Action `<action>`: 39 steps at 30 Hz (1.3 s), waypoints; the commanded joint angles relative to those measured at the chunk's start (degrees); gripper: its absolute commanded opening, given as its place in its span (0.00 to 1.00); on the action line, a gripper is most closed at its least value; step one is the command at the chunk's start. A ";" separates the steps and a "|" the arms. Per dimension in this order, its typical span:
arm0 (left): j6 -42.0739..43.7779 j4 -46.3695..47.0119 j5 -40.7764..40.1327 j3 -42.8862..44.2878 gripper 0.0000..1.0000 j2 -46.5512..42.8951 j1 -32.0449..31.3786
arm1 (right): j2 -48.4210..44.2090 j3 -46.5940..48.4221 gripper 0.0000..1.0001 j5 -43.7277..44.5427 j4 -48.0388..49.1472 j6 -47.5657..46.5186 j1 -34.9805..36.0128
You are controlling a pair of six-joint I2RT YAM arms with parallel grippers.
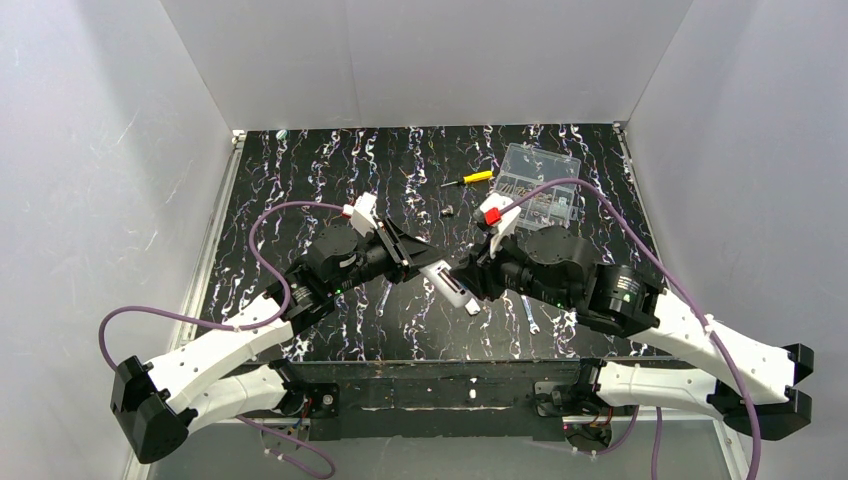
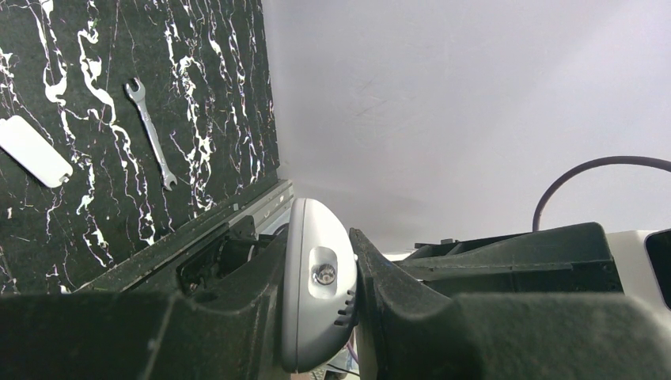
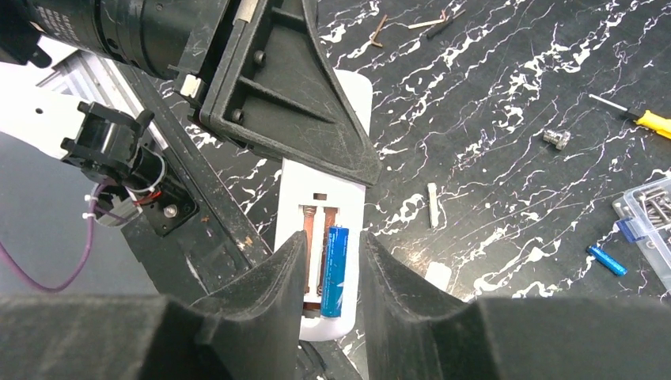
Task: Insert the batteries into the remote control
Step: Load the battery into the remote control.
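The remote control point(image 3: 297, 190) is held above the tabletop point(image 3: 514, 95), squeezed tight by the left pincer point(image 2: 316, 277). Its back is open. One battery point(image 3: 335, 269) is laid in a slot near the remote's end edge. The right pincer point(image 3: 332, 241) is spread open, one finger on each side of it. A second battery point(image 3: 608, 260) is left just beside the clear box point(image 3: 653, 210), with free room around it.
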 commanded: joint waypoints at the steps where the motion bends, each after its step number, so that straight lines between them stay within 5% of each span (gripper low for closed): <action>1: -0.18 4.09 0.96 0.36 0.00 -0.81 0.09 | 1.42 2.67 0.38 0.26 -2.74 -0.07 0.22; 13: 0.18 3.68 0.63 0.05 0.00 -1.60 0.08 | 3.22 2.70 0.36 0.33 -2.67 -0.17 0.21; 28: 0.18 4.26 0.42 -0.35 0.00 -1.77 0.09 | 0.75 1.59 0.19 0.25 -0.06 0.05 0.21; 39: -0.08 3.95 0.44 0.23 0.00 -1.66 0.08 | -0.57 -2.46 0.15 -3.42 10.63 -0.61 0.21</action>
